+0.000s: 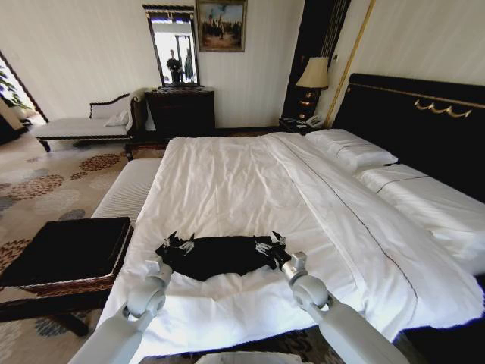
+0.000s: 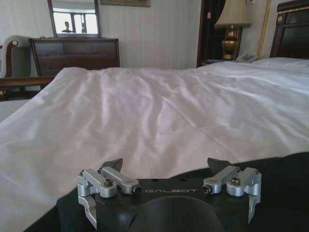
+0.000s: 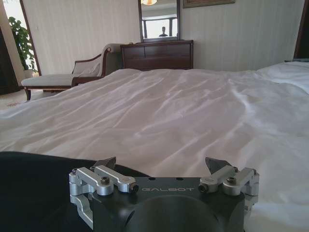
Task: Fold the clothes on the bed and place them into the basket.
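T-shirt lettering hidden; basket partly beyond the picture's left edge.

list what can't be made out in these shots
- T-shirt: lettering and fold state unreadable in head view; it lies bunched, dark.
- Left gripper and right gripper: open at the shirt's two ends; contact with the cloth unclear.
- Basket: inside hidden under its black top.
- Bed: right side cut off by the edge.

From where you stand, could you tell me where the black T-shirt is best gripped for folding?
Probably at its two outer ends. The T-shirt lies flat and wide across the near edge of the bed, so come from the near long side: the open left claw and open right claw already sit at those ends.
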### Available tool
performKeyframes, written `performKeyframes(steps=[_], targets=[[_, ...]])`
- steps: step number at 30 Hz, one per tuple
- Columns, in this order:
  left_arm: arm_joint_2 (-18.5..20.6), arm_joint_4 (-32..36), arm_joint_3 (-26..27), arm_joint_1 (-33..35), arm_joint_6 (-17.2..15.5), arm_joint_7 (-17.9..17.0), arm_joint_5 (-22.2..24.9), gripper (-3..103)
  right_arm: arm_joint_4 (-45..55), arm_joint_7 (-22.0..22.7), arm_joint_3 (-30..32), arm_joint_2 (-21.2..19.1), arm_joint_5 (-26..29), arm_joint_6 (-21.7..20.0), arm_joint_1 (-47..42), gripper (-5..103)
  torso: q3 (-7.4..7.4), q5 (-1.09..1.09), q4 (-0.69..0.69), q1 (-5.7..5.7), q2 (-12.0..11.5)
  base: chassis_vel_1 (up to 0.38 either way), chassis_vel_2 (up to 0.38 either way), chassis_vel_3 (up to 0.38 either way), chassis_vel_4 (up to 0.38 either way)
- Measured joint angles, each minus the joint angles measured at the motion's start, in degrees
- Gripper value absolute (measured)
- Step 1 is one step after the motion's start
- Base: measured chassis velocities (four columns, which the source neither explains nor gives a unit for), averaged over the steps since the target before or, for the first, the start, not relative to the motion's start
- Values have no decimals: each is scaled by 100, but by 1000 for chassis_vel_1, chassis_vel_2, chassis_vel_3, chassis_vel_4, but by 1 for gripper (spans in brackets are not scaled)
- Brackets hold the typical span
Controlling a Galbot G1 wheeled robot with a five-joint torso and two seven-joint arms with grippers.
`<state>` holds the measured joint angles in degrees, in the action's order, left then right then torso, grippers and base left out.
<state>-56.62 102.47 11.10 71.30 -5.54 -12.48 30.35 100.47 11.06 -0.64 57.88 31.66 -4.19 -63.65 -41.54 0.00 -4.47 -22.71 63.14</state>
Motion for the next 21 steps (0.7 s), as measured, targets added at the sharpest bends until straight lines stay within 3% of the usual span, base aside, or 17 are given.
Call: performKeyframes(steps=[6, 14, 21], targets=[[-51, -284, 0, 461, 196, 164, -332, 100, -381, -100, -86, 99, -295, 155, -227, 100, 1, 0, 2, 1, 0, 0, 0, 0, 0], [-179, -230, 491, 931, 519, 229, -546, 100, -139, -18, 274, 16, -370, 255, -731, 100, 1, 0, 0, 2, 0, 0, 0, 0, 0], [-417, 425, 1077, 1136, 837, -4, -565, 100, 408, 237, 839, 179, 346, 103, -1082, 100, 2, 1, 0, 2, 1, 0, 0, 0, 0]])
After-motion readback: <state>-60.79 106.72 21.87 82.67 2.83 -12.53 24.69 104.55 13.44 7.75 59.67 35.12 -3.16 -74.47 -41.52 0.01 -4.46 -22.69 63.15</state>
